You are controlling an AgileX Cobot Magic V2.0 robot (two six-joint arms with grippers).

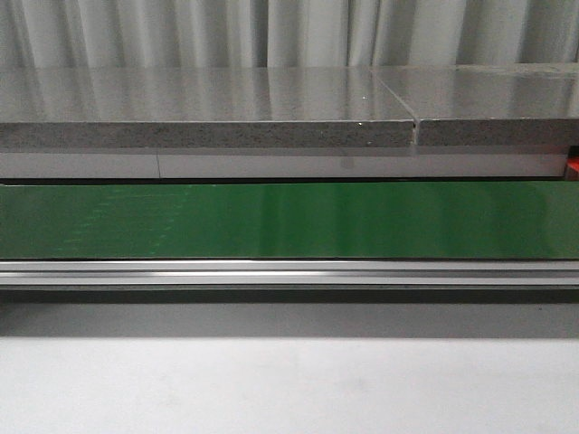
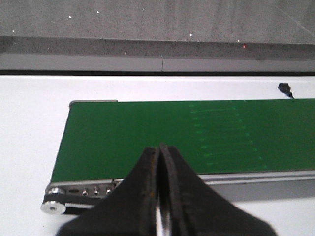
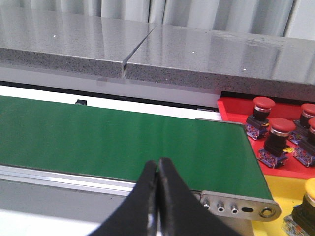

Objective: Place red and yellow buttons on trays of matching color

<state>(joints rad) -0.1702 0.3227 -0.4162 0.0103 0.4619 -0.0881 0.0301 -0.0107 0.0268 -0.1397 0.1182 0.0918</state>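
Both grippers, left [image 2: 158,196] and right [image 3: 157,196], hung with fingers closed on nothing above the bare green conveyor belt [image 1: 289,220]. Red buttons [image 3: 280,140] sat in the red tray [image 3: 231,110] past the belt's right end; a yellow button [image 3: 307,201] sat in the yellow tray [image 3: 275,189]. Closed fingers risked knocking an arriving button aside.

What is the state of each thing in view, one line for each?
Left gripper: shut, empty, over the belt edge.
Right gripper: shut, empty.
Green conveyor belt: bare, nothing on it.
Red tray: holds several red buttons, upright.
Yellow tray: holds a yellow button, partly out of frame.
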